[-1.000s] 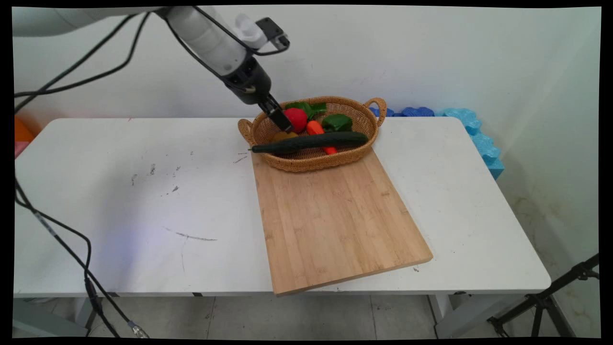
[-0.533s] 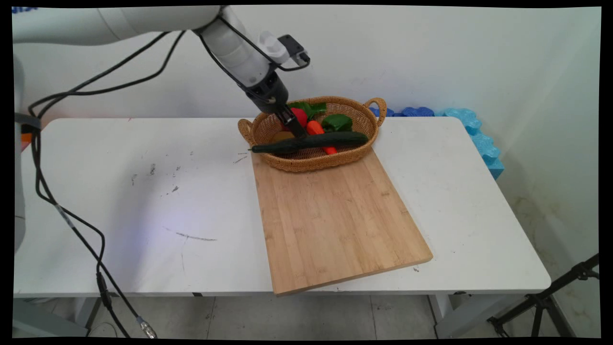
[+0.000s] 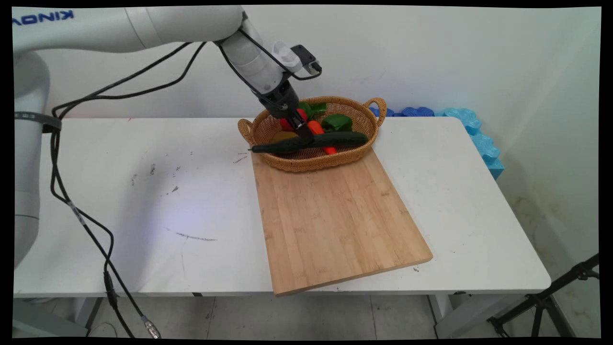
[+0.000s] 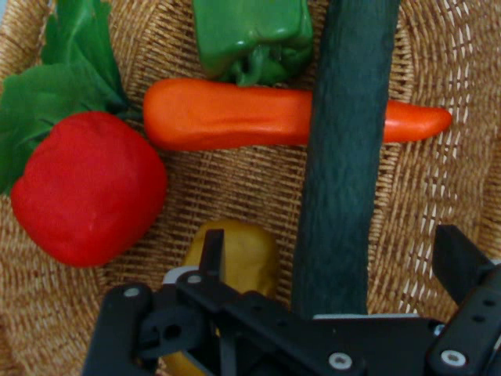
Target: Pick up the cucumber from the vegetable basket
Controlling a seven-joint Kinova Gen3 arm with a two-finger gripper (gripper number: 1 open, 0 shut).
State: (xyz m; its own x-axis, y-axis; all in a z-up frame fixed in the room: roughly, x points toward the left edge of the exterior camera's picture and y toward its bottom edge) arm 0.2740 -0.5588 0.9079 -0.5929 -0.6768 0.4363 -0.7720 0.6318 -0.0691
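Over the cucumber (image 4: 344, 157) in the wicker basket (image 3: 355, 143) at the table's far side, our gripper (image 4: 333, 270) has come down from the tomato (image 4: 86, 188), fingers (image 4: 211, 252) spread astride it, carrot (image 4: 235, 113) beneath, green pepper (image 4: 250, 35) beyond

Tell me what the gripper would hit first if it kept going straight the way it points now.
Most likely the cucumber: it runs between the open gripper's two fingers, lying over the carrot in the wicker basket. How far off it is, the views don't settle.
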